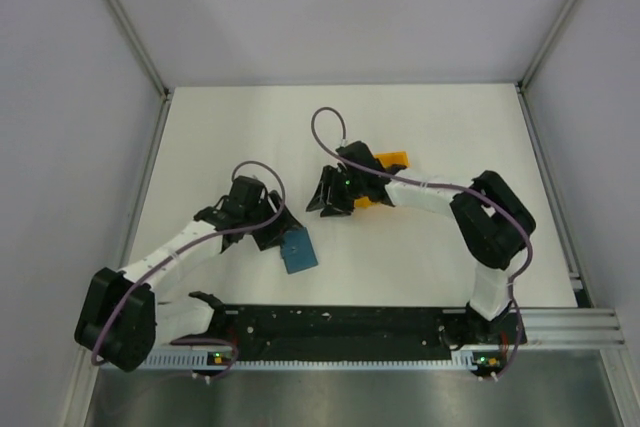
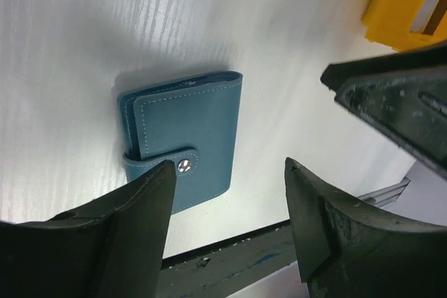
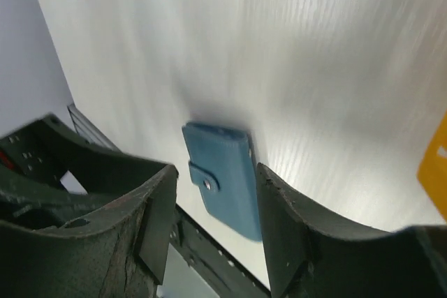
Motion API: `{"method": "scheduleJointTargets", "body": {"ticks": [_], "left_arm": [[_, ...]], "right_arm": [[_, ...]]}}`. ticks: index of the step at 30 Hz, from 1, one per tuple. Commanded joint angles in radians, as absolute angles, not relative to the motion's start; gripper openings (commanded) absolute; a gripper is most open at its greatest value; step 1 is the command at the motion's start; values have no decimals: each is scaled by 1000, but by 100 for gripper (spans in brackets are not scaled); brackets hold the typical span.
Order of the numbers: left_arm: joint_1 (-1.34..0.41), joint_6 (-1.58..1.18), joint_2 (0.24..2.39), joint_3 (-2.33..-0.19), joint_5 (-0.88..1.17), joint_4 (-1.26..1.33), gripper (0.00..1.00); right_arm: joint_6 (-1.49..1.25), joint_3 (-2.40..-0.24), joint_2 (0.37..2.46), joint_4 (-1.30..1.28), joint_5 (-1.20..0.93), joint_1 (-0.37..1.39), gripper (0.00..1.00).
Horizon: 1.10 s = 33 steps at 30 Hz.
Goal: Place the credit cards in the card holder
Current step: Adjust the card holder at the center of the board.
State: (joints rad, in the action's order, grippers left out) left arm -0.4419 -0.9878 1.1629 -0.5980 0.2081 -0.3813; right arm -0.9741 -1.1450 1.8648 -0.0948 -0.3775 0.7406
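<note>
The card holder (image 1: pixel 298 251) is a teal-blue wallet, snapped shut and lying flat on the white table. The left wrist view shows the card holder (image 2: pixel 186 137) just beyond my left gripper (image 2: pixel 230 169), which hangs open and empty above the table. My left gripper (image 1: pixel 277 235) sits at the holder's upper left corner. My right gripper (image 1: pixel 323 205) hovers to the holder's upper right, open and empty. Through its fingers I see the card holder (image 3: pixel 225 176) below my right gripper (image 3: pixel 215 170). The credit cards are hidden.
An orange tray (image 1: pixel 392 163) lies behind the right gripper, partly covered by that arm. The orange tray (image 2: pixel 405 5) shows a pale strip inside; I cannot tell what it is. The black base rail (image 1: pixel 340 322) runs along the near edge.
</note>
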Motion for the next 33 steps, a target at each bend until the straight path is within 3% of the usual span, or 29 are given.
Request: {"method": "scheduleJointTargets", "body": {"ticks": [1, 4, 8, 15, 20, 33], "left_arm": [[-446, -970, 1141, -634, 200, -408, 68], [-445, -853, 1092, -638, -30, -465, 72], [-374, -744, 1121, -686, -132, -520, 80], [-328, -644, 1314, -725, 148, -241, 82], [-333, -644, 1460, -772, 293, -264, 78], [-357, -735, 1319, -480, 348, -161, 75]], "right_arm": [[-801, -1135, 1723, -292, -336, 764, 49], [-791, -1031, 1631, -267, -304, 834, 49], [-830, -947, 1583, -241, -310, 966, 50], [-969, -910, 1698, -158, -357, 1029, 54], [-1106, -851, 1738, 84, -429, 1028, 58], [-1213, -894, 1793, 249, -316, 894, 61]]}}
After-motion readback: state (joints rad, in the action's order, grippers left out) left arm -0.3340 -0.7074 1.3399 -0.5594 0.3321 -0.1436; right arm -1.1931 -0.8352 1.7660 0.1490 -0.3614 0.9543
